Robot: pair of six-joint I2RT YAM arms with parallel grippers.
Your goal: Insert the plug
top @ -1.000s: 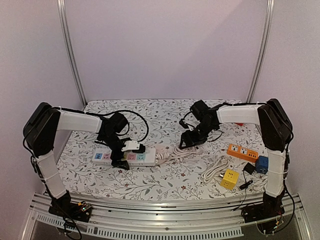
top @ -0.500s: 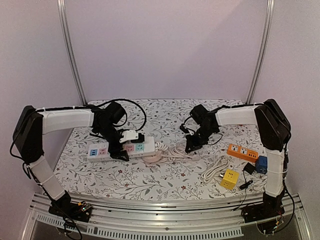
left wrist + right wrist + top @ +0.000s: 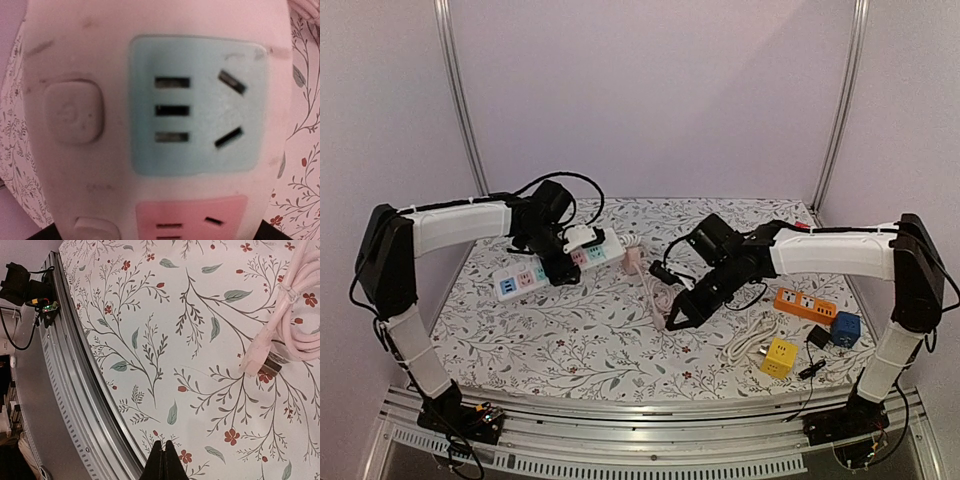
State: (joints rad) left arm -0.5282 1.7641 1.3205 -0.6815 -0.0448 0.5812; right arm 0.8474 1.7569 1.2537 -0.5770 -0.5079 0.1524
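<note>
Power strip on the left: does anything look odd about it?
Yes. The power strip is slanted in the left gripper, its white face scuffed with dark marks. The pink cable's plug lies loose on the table, plugged into nothing.

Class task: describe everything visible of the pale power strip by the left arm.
The power strip is a pale plastic bar with blue, pink and teal socket panels. Close up: a light blue five-slot panel, a square button beside it, scuffs. It is slanted, held by the left gripper, its pink cable trailing right.

White arm links (image 3: pixel 460 222), black joints (image 3: pixel 388 262) — looped black cables (image 3: pixel 575 176).
</note>
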